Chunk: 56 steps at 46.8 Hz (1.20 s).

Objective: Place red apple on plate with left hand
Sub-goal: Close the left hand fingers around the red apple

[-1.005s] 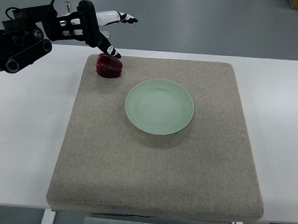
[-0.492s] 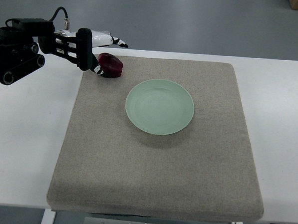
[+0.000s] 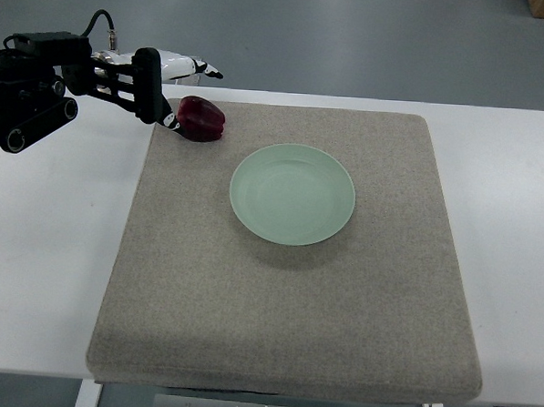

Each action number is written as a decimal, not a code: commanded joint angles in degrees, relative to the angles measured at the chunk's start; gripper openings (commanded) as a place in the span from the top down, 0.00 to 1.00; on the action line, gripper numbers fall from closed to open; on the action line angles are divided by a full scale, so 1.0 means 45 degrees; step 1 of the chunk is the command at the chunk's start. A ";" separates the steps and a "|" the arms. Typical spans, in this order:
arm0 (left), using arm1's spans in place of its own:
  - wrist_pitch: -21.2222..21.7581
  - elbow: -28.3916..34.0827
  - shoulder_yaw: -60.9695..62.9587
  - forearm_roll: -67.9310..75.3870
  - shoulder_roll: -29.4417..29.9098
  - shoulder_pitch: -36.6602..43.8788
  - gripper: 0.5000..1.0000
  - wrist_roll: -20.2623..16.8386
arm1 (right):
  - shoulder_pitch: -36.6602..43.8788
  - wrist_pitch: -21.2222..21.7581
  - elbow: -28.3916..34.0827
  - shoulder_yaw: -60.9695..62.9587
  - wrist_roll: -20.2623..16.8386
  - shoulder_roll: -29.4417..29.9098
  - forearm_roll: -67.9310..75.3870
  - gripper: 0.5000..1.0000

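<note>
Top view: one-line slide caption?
Left hand reaches around the red apple at the mat's far-left corner; green plate sits empty.

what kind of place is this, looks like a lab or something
Probably a robotics lab or test room: a plain white table on a bare grey floor, a grey mat laid out with one plate and red apple, and a robot's left hand alongside.
</note>
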 commanded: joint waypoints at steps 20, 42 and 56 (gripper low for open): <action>0.0095 0.0941 0.0136 -0.0116 -0.0587 0.0412 0.08 -0.0019 | 0.0011 0.0000 -0.0001 -0.0003 0.0000 0.0000 0.0000 0.07; 0.0115 0.0942 0.0117 -0.0273 -0.0919 0.0666 0.10 -0.0019 | 0.0012 0.0000 -0.0001 -0.0003 0.0001 0.0000 0.0000 0.07; 0.0134 0.1058 0.0136 -0.0214 -0.0939 0.0744 0.12 -0.0038 | 0.0012 0.0000 -0.0001 -0.0003 0.0000 0.0000 0.0000 0.07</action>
